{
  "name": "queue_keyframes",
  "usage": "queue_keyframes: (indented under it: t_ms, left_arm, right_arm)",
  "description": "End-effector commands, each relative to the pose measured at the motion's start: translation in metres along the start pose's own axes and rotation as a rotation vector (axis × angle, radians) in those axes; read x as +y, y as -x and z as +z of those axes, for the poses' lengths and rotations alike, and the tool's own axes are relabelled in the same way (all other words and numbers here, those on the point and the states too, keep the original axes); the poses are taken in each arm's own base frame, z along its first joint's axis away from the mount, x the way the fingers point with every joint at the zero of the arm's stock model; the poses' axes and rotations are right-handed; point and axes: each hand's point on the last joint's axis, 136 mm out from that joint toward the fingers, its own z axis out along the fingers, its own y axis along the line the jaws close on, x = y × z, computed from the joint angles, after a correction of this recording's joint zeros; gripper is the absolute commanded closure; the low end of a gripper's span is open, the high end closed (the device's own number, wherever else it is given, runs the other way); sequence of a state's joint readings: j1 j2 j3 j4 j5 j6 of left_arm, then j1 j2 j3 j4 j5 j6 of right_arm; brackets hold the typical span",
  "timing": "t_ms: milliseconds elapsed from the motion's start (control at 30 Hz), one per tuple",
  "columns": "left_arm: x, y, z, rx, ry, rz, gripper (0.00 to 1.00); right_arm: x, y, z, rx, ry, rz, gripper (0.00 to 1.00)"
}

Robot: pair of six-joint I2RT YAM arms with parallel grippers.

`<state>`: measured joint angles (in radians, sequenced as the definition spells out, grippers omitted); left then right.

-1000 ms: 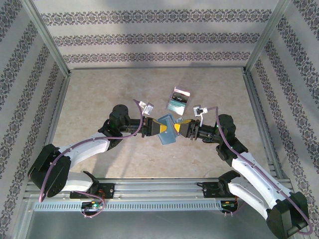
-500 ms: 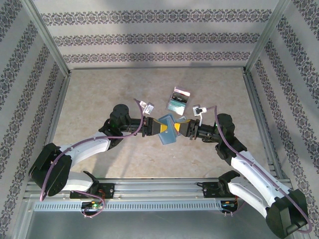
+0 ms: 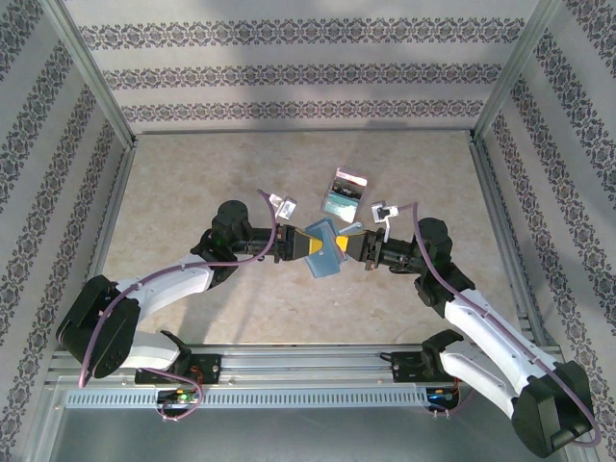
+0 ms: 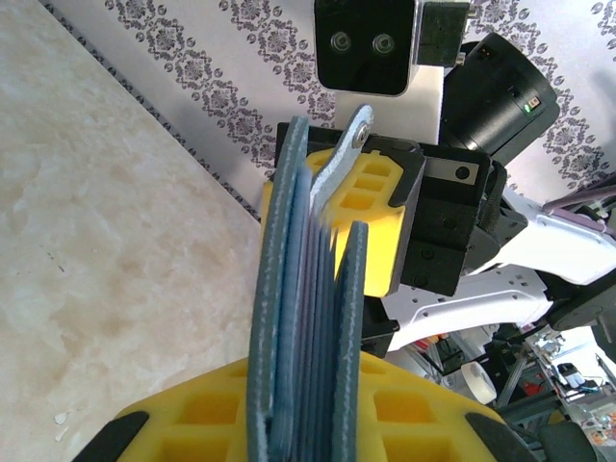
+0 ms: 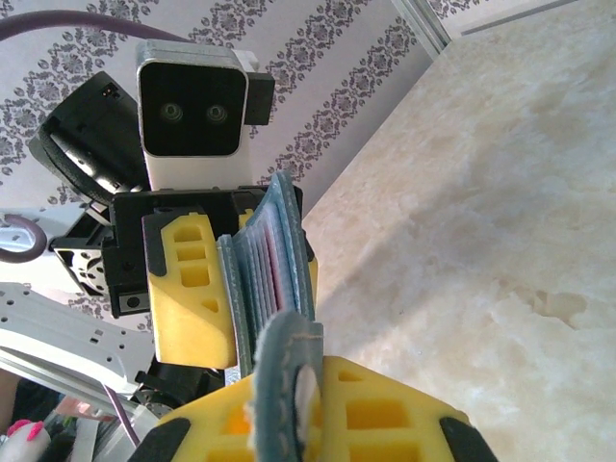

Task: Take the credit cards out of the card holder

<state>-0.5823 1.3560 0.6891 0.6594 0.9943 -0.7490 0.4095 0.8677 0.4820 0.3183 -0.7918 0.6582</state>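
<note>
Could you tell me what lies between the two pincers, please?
The card holder, gripped by the left pincer and the right pincer; the top view shows it.

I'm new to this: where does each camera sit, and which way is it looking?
Top external: fixed above and behind the arms, looking down at the table; both arms show, left gripper and right gripper meeting at the card holder.
Left wrist: on the left arm's wrist, looking along its own yellow fingers at the right gripper opposite.
Right wrist: on the right arm's wrist, looking the opposite way, at the left gripper.
Shared: both wrist views see the card holder edge-on between the grippers.
</note>
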Motion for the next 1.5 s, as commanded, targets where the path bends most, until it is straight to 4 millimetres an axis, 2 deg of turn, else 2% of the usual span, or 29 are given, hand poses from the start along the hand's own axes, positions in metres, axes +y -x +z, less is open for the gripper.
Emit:
queue_keyframes:
  t_ms: [0,267,333,433,600,867,1233,1333,1467]
  left_arm:
    - [-0.018,0.018,0.002,-0.035,-0.052,0.079,0.69]
    - [0.012,0.007,0.004,-0.028,0.039,-0.016,0.15]
    - [0.019,0.004,0.005,-0.030,0.048,-0.046,0.07]
    - [0.027,0.003,0.010,-0.037,0.041,-0.091,0.01]
    - [0.036,0.004,0.016,-0.058,0.009,-0.134,0.00]
    - [0.055,0.004,0.020,-0.079,0.060,-0.171,0.00]
    - [0.078,-0.009,0.018,-0.056,0.171,-0.219,0.00]
    - [0.081,-0.014,0.021,-0.035,0.189,-0.219,0.05]
    - [0.083,-0.018,0.025,-0.017,0.195,-0.224,0.25]
  right_arm:
    - [0.005,-0.001,-0.002,-0.005,0.017,-0.006,1.00]
    - [-0.005,0.008,-0.008,-0.066,-0.075,0.019,1.00]
    - [-0.008,0.010,-0.008,-0.079,-0.095,0.035,1.00]
    - [-0.014,0.013,-0.008,-0.097,-0.134,0.060,1.00]
    - [-0.019,0.015,-0.006,-0.105,-0.223,0.050,1.00]
    - [-0.032,0.015,-0.011,-0.071,-0.449,0.014,1.00]
    - [-0.035,0.018,-0.016,-0.047,-0.597,-0.012,1.00]
    - [-0.035,0.018,-0.012,-0.031,-0.616,-0.017,1.00]
    - [-0.033,0.019,-0.005,-0.018,-0.632,-0.024,1.00]
